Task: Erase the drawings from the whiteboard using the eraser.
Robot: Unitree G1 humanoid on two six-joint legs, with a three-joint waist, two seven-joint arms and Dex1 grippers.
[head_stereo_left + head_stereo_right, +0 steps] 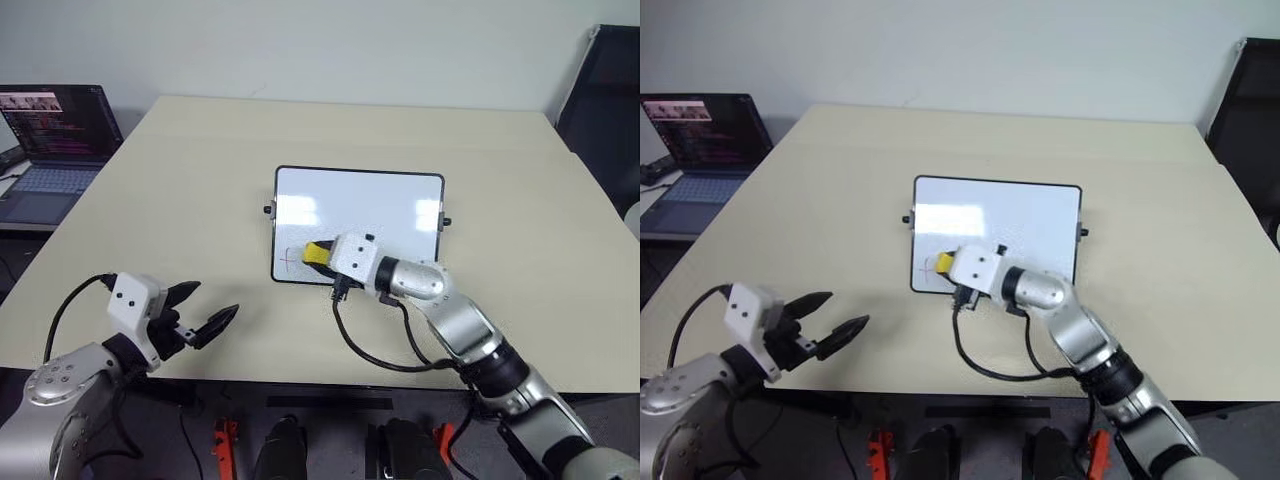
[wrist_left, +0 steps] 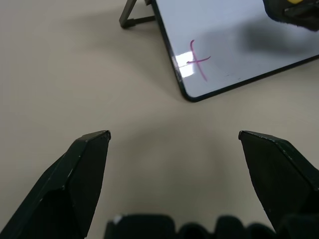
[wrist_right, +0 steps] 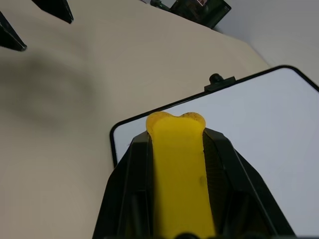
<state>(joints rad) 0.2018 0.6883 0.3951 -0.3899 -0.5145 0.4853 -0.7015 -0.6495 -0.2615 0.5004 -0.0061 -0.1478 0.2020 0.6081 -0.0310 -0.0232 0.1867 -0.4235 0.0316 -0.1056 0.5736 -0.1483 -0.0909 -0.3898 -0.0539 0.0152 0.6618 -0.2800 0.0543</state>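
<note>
Already my right hand (image 3: 174, 149) is clenched on the eraser (image 3: 178, 164), the yellow block pinched lengthwise between the two black fingers with its rounded end poking out just past the tips. It looks a light, slightly yielding thing, soft enough to squash if I squeeze harder, so the grip across its long flanks seems right: it leaves the dark underside free to rub. From this hand the whiteboard (image 1: 400, 200) lies directly beneath and ahead, flat on the worktop (image 1: 200, 160), and the one red cross of the drawings (image 2: 198, 60) that I can make out sits just beyond the eraser's tip, near the board's near corner on my left. Whether the eraser touches the glossy surface yet I cannot quite tell; it seems to hover just above. The board itself is thin, stiff and slick, and I judge it may slide under a firm wipe, since only small knobs stand at its short sides. My left hand (image 1: 205, 310) hangs released, fingers spread wide and grasping nothing, well apart from the board over bare worktop, with the cross ahead of it
</note>
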